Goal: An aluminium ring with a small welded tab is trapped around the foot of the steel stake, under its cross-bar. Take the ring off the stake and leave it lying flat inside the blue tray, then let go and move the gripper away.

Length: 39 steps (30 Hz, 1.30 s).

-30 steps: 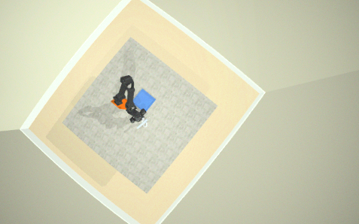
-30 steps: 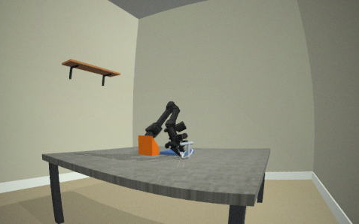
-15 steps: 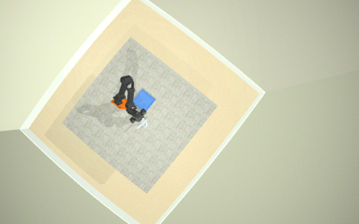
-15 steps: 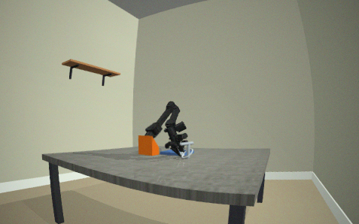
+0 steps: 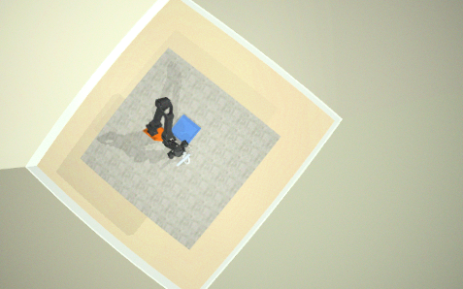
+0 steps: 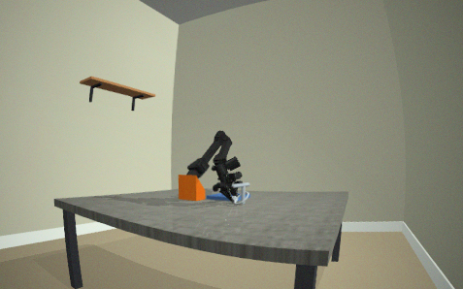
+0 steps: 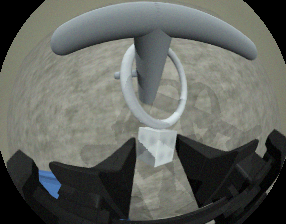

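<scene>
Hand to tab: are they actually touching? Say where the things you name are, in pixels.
Touching. The wrist view shows the pale tab (image 7: 157,146) between the fingertips of the hand (image 5: 181,154) (image 6: 235,199) (image 7: 155,140), one against each side, with no gap visible at either.
</scene>
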Tool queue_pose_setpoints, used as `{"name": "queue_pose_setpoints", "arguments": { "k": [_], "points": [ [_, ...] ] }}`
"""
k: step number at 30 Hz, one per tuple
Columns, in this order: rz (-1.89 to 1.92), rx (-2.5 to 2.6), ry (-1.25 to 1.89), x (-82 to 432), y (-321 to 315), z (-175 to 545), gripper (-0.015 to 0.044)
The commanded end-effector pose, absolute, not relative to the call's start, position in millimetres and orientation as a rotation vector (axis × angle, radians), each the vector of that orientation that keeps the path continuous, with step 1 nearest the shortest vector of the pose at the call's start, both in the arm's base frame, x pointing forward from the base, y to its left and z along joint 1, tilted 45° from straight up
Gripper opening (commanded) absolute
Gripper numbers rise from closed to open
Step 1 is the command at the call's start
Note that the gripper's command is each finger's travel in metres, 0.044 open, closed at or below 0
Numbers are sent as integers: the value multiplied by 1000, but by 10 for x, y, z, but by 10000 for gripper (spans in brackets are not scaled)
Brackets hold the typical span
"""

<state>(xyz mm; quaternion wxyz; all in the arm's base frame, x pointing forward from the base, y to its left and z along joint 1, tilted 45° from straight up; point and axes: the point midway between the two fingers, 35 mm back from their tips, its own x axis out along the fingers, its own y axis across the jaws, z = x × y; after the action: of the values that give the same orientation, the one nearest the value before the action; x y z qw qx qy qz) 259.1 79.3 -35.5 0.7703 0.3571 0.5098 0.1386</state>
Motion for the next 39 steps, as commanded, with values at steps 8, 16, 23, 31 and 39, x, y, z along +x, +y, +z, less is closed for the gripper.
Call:
{"name": "queue_pose_setpoints", "arguments": {
  "k": [8, 16, 23, 31, 39],
  "points": [
    [297, 773, 1108, 2602, 698, -274, 0],
    [294, 775, 1110, 2604, 625, -209, 0],
    [295, 765, 1132, 2623, 623, -205, 0],
    [297, 743, 1181, 2662, 620, -187, 0],
    [302, 721, 1231, 2693, 618, -156, 0]
  ]
}}
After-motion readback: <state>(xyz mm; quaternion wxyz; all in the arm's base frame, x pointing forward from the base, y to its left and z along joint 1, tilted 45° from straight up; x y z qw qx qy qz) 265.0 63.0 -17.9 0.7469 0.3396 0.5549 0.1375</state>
